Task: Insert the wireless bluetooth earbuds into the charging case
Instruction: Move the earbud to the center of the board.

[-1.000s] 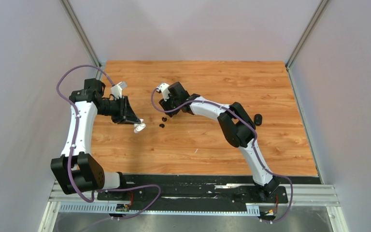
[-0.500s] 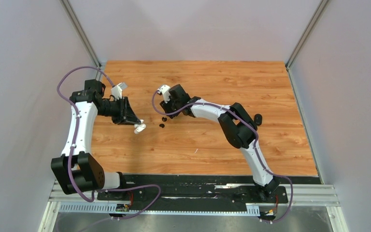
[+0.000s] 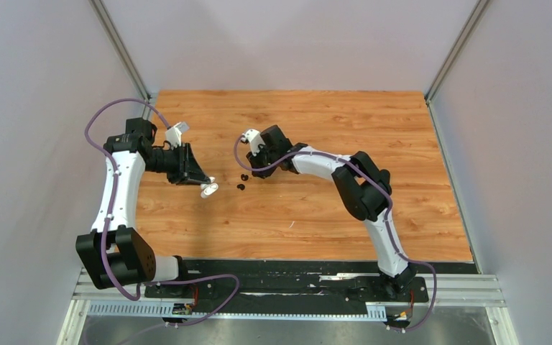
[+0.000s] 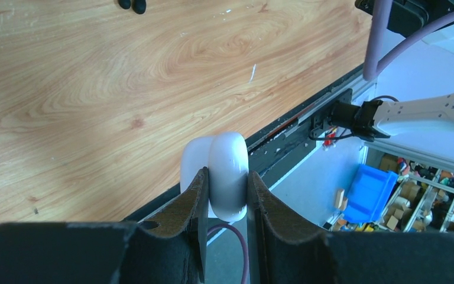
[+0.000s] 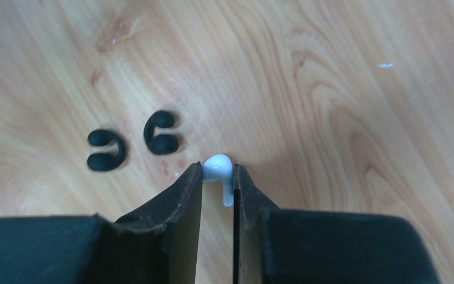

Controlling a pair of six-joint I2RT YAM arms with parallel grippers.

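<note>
My left gripper (image 4: 225, 179) is shut on the white charging case (image 4: 229, 163), which shows two rounded halves side by side and is held above the table. In the top view the case (image 3: 208, 190) sticks out of the left gripper (image 3: 201, 182) at centre left. My right gripper (image 5: 217, 173) is shut on one tiny white earbud (image 5: 217, 167), head forward and stem back between the fingers, just above the wood. In the top view the right gripper (image 3: 253, 169) is a short way right of the case. No second earbud shows.
Two small black ear hooks (image 5: 105, 149) (image 5: 161, 133) lie on the wooden table (image 3: 309, 208) just ahead and left of the right gripper; in the top view they (image 3: 242, 181) lie between the two grippers. Grey walls enclose the table on three sides.
The right arm's wrist has shifted a little to the right and down in the top view. The left arm and the case have not moved.
</note>
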